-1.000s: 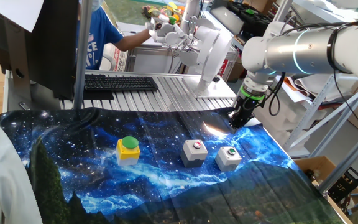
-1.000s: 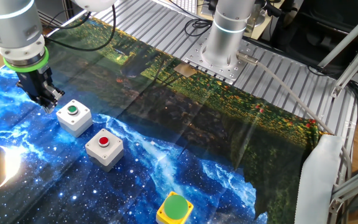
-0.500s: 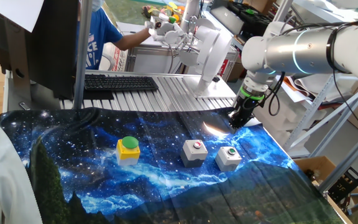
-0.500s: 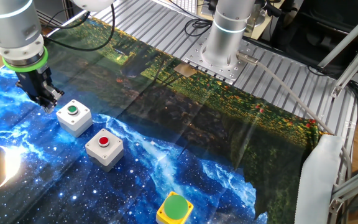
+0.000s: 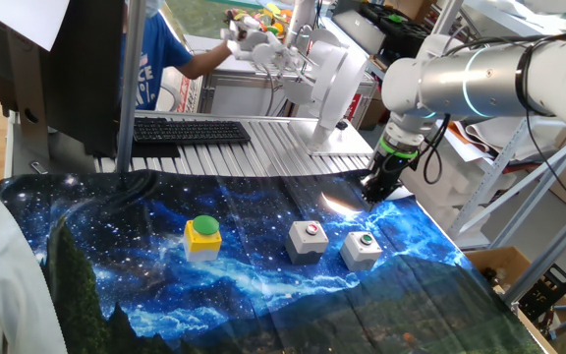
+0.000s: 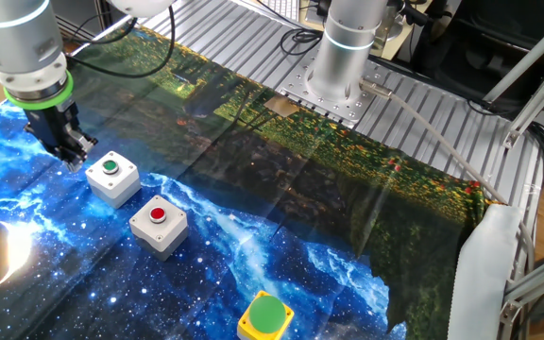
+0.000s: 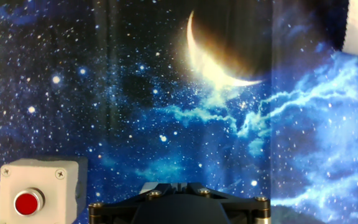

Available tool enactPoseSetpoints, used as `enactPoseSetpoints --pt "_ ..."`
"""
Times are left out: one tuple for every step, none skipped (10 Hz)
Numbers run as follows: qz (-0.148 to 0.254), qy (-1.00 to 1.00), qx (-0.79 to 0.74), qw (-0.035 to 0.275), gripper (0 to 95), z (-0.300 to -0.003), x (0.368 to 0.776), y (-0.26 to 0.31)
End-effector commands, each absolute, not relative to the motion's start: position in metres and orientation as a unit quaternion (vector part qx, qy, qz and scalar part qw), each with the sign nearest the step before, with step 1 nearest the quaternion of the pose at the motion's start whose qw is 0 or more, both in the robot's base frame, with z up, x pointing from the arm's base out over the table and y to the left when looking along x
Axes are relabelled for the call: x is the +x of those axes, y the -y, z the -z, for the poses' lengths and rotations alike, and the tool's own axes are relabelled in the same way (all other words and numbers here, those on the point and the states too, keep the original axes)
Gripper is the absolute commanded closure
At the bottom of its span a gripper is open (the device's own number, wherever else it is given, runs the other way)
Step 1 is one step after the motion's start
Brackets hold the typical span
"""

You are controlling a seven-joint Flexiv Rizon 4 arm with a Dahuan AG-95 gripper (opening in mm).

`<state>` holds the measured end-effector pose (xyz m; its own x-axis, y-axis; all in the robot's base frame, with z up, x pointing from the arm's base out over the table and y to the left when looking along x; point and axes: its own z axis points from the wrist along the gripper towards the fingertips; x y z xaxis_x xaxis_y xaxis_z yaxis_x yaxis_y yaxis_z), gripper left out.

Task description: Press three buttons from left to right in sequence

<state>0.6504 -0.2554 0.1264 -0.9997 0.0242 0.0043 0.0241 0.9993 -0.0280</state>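
Three button boxes sit in a row on the star-printed tabletop [image 5: 116,285]: the yellow box [image 5: 202,236] at left, the red-button box [image 5: 308,240] in the middle, the green-button box [image 5: 362,250] at right. Beyond that last box hangs the pincer [image 5: 372,189]; it is closed.

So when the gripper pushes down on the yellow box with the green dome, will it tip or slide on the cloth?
The yellow box looks squat with a flat base, so it probably will not tip. Its green dome is wide, so an off-centre press may still land. The printed cloth lies loose and might let it slide slightly.
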Motion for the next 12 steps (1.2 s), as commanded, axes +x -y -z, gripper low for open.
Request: enactPoseSetpoints --pt "-0.018 0.997 -0.073 0.003 95.0 -0.1263 0.6504 0.2557" --pt "-0.018 0.995 -0.1 0.003 95.0 -0.1263 0.6504 0.2557" --pt "-0.018 0.992 -0.126 0.003 95.0 -0.1263 0.6504 0.2557" --pt "-0.017 0.986 -0.167 0.003 95.0 -0.1263 0.6504 0.2557" --pt "-0.012 0.981 -0.195 0.003 95.0 -0.1263 0.6504 0.2557" --pt "-0.01 0.98 -0.199 0.003 95.0 -0.1263 0.6504 0.2557" --pt "-0.01 0.982 -0.188 0.003 95.0 -0.1263 0.6504 0.2557" --pt "-0.01 0.986 -0.169 0.003 95.0 -0.1263 0.6504 0.2557" --pt "-0.01 0.988 -0.153 0.002 95.0 -0.1263 0.6504 0.2557" --pt "-0.012 0.989 -0.145 0.003 95.0 -0.1263 0.6504 0.2557" --pt "-0.011 0.989 -0.147 0.009 95.0 -0.1263 0.6504 0.2557" --pt "-0.012 0.988 -0.151 0.012 95.0 -0.1263 0.6504 0.2557"
